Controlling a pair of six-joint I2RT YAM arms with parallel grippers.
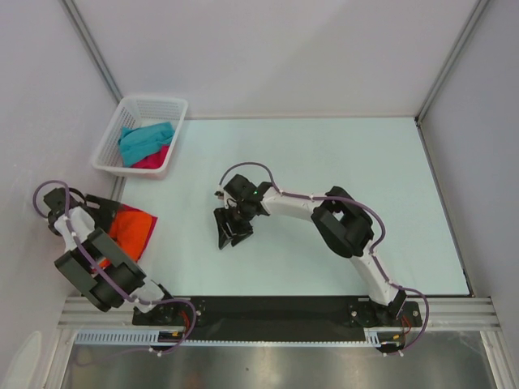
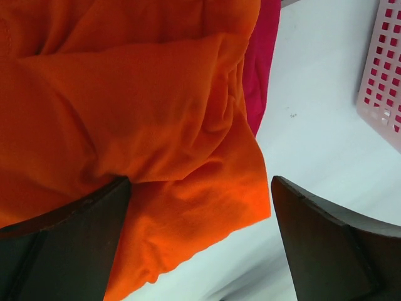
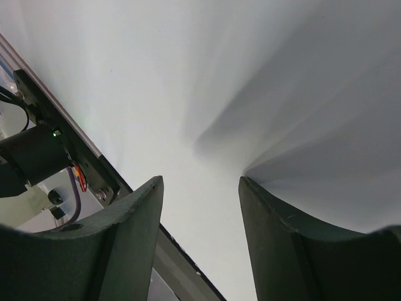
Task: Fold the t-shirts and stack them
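left gripper (image 2: 200, 188) is hanging wide open, empty, over the orange shirt (image 2: 125, 125) lying on a pink shirt (image 2: 266, 56). right gripper (image 1: 233, 231) is hovering part-open, empty. likely next: grasping the orange shirt.

Above black base rail (image 1: 276, 309), left arm (image 1: 79, 231) & right arm (image 1: 375, 274) were white w/ chunky black joint housings; purple cables (image 1: 243, 167) looped along both. Right gripper (image 1: 230, 239) fingers (image 3: 119, 244) were dark, matte, wedge-shaped.
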